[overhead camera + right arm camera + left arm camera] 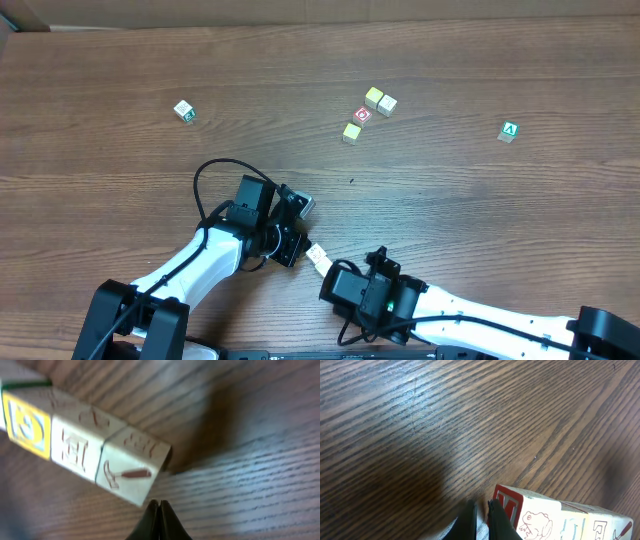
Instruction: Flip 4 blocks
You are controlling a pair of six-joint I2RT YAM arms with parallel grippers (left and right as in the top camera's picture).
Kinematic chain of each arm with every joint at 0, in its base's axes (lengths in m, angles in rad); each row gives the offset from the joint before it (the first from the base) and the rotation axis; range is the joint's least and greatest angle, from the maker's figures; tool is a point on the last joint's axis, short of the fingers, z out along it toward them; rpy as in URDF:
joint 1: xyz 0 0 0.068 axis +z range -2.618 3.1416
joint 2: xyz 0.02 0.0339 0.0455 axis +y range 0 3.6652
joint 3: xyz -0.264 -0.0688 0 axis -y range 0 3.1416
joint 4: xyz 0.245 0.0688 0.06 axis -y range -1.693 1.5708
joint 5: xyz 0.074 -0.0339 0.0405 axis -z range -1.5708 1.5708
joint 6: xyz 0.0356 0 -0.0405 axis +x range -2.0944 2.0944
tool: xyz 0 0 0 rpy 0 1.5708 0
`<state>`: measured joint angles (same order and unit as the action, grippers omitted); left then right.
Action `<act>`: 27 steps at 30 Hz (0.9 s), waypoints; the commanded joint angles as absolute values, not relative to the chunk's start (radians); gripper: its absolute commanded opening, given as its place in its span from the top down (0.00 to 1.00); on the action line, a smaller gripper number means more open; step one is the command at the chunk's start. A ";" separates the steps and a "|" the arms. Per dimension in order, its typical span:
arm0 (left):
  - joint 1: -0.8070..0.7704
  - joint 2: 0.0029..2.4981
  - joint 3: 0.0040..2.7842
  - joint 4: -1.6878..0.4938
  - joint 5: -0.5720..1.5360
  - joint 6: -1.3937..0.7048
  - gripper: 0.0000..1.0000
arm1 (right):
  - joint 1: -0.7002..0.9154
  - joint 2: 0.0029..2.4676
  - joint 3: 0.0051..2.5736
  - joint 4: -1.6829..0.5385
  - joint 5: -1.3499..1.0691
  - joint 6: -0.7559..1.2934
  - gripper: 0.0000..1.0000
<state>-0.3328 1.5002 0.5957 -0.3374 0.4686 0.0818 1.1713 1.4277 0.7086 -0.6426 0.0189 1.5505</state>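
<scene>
So: blocks (316, 256) lined up between my clenched jaws

My left gripper (481, 519) and right gripper (159, 519) are both clenched on nothing. The blocks lie in one row between them, its long axis running tip to tip, with each tip just beside one end. Bare table (450, 200) lies open along both long sides, so I judge there is room to roll.

A red-faced cube (362, 115) sits among three pale blocks (373, 97) on the table (100, 200), well apart from a green-lettered cube (509, 131).
</scene>
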 commanded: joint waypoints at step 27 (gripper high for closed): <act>-0.327 1.510 0.609 -0.340 0.488 0.102 0.96 | 1.130 1.446 0.708 -0.664 0.042 1.650 0.96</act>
